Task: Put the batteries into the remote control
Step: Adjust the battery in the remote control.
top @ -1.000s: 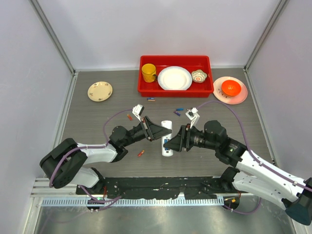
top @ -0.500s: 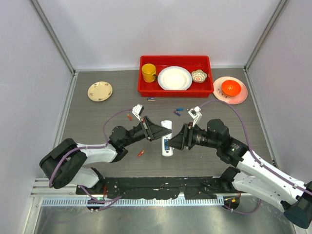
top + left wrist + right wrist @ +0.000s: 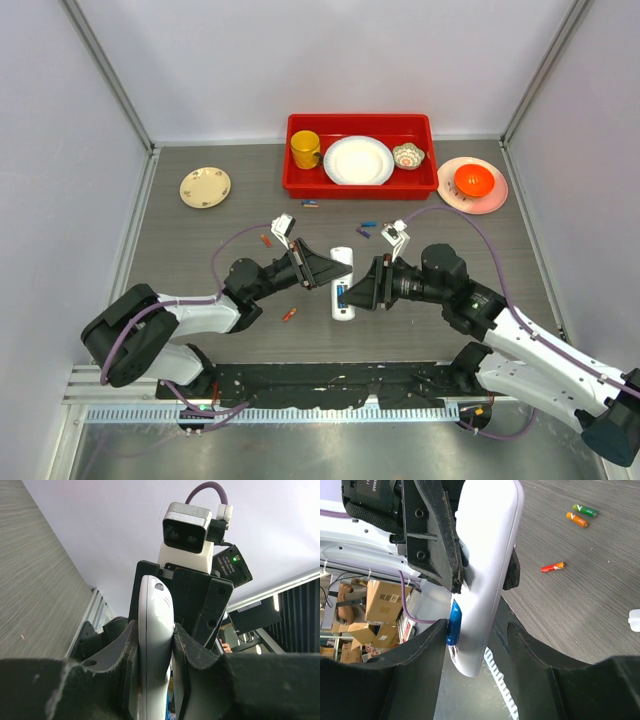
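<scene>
The grey wood-grain tabletop carries everything, and over its middle my two arms meet nose to nose. My left hand comes in from 9 o'clock and is clamped on the slim white plastic remote control, one finger pressed to each long face, holding it flat and off the tabletop. My right hand comes in from 3 o'clock; its fingers stand apart, straddling the near end of the remote control without closing on anything. In the right wrist view a thin blue cylindrical battery lies along the recessed side, at least partly in the slot; whether it is fully home I cannot tell. So I judge the step in hand to be pressing in the two blue cells. Next I would nudge them flat with one fingertip, keeping the left grip firm against the push, then back off for another loose cell: a red-orange battery lies at 8 o'clock from the remote control, a small cluster of loose batteries at 1 o'clock.
</scene>
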Tool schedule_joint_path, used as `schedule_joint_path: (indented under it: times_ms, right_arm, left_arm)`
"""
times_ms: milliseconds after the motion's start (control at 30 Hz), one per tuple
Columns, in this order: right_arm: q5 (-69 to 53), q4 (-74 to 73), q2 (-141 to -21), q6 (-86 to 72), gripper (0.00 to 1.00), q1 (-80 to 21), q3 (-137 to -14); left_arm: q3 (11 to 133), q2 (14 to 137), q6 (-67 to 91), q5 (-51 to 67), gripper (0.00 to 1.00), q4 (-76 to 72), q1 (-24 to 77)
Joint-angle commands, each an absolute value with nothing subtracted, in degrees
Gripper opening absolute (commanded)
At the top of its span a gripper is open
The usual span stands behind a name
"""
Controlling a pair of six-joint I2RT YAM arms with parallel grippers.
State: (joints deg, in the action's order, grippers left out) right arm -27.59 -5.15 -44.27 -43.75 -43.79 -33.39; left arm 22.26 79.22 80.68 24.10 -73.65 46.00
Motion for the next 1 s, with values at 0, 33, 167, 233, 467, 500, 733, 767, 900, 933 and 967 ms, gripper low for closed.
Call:
schedule_joint_path:
  times_ms: [0,33,167,233,467,500,733,767,900,933,967]
  right_arm:
    - [-28.48,-3.34,-45.44,-43.42,0.55,-43.68,-33.22]
    - [-28.39,-3.34,-45.61,-43.42,0.54,-43.77,-33.22]
    - [-27.86,-2.99,-46.14,-43.94,0.52,-43.68,-33.31]
    - [-27.69,-3.08,-46.32,-43.77,0.52,-43.68,-33.13]
    - [-26.81,-2.99,-46.93,-44.12,0.46,-43.68,-32.61]
    - [-26.63,-2.9,-46.93,-44.38,0.45,-43.68,-32.43]
    - [-25.49,-2.11,-47.64,-45.35,0.4,-43.68,-31.9]
    - [-25.31,-1.85,-47.81,-45.61,0.4,-43.68,-31.82]
    - [-24.7,-0.71,-48.34,-46.4,0.38,-43.68,-31.38]
    - [-24.7,-0.53,-48.51,-46.67,0.38,-43.77,-31.29]
    - [-24.44,-0.27,-48.52,-46.76,0.38,-43.68,-31.38]
  left_arm:
    - [23.29,77.43,80.6,24.43,0.0,-88.59,45.7]
    - [23.38,77.43,80.68,24.43,0.0,-88.59,45.7]
    - [23.47,77.17,80.68,24.43,0.0,-88.59,45.7]
    - [23.47,77.17,80.68,24.35,0.0,-88.59,45.7]
    - [23.64,76.64,80.77,24.26,0.0,-88.51,45.7]
    - [23.73,76.47,80.86,24.17,0.0,-88.59,45.7]
    - [23.73,76.03,80.77,23.64,0.0,-88.59,45.62]
    - [23.9,76.03,80.77,23.64,0.0,-88.59,45.7]
    - [23.99,75.94,80.86,23.47,0.0,-88.59,45.88]
    - [24.17,76.02,80.77,23.47,0.0,-88.59,45.88]
    - [24.08,76.11,80.86,23.47,0.0,-88.59,46.14]
